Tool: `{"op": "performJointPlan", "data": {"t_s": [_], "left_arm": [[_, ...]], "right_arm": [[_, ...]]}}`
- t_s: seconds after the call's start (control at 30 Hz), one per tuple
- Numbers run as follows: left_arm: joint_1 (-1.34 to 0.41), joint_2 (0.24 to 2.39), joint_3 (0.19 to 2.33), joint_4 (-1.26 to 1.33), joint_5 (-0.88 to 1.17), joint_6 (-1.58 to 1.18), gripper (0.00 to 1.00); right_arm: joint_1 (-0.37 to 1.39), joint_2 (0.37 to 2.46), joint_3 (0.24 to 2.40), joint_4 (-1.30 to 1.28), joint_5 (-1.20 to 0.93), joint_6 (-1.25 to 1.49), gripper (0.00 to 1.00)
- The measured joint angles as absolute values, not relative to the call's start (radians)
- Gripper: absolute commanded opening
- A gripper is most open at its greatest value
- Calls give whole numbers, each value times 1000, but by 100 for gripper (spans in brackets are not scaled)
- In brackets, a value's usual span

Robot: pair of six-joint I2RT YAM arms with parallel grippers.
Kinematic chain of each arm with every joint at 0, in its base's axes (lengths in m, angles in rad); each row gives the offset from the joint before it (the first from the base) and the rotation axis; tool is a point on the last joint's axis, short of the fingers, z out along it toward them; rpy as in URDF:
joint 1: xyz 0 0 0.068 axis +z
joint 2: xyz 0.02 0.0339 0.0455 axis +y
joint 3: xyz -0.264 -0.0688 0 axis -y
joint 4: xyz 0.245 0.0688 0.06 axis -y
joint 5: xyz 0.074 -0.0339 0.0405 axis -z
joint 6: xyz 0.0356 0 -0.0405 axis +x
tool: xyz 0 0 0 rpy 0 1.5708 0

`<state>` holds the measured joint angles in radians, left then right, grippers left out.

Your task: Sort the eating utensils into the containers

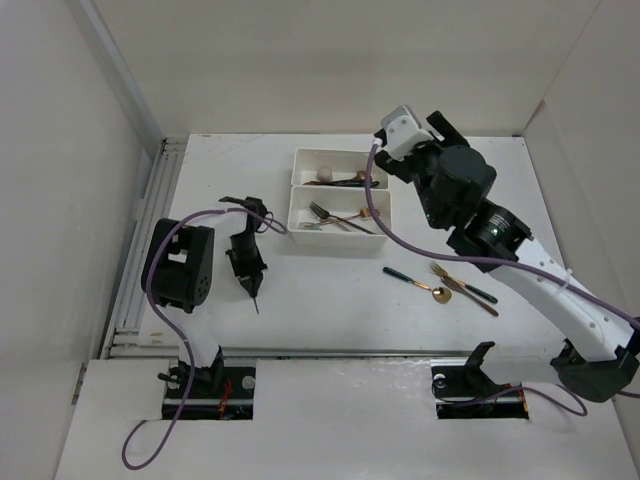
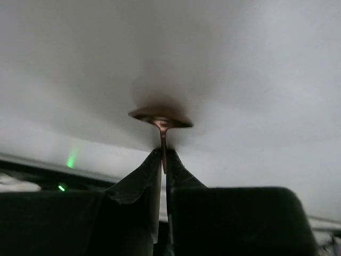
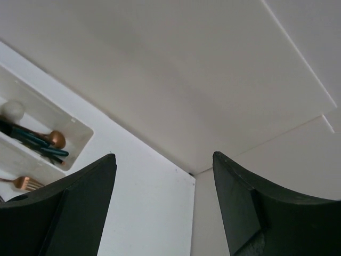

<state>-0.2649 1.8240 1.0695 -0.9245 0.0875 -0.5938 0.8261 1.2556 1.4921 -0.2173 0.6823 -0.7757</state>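
The two trays sit joined along their long sides on the table (image 1: 330,330), with the far tray (image 1: 300,160) right behind the near tray (image 1: 296,212). Both are ahead and to the right of the left gripper (image 2: 163,156). A spoon (image 2: 161,118) sticks out past that gripper's fingertips, bowl down at the table. The right gripper (image 3: 162,173) hangs just off the far tray's right end. Spoons (image 3: 53,140) lie in the far tray and forks (image 1: 335,215) in the near one. A loose spoon (image 1: 420,284) and a fork (image 1: 465,290) lie on the table behind the right gripper, toward the bases, apart from the trays.
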Motion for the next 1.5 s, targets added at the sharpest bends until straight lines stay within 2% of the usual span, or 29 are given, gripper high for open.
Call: {"op": "performJointPlan", "data": {"t_s": [0.17,0.3,0.63,1.13,1.5], "left_arm": [[-264,1862,1225,-739,-117,-434,0],[-258,1912,1299,-567,-199,-326,0],[-247,1930,1320,-381,-191,-128,0],[-235,1885,1376,-249,-149,108,0],[-271,1900,1705,-72,-91,329,0]], "right_arm": [[818,1219,1492,-202,684,-797,78],[817,1226,1488,-202,677,-794,78],[817,1196,1457,-202,665,-751,78],[815,1231,1456,-201,593,-676,78],[811,1274,1463,-210,526,-591,78]]}}
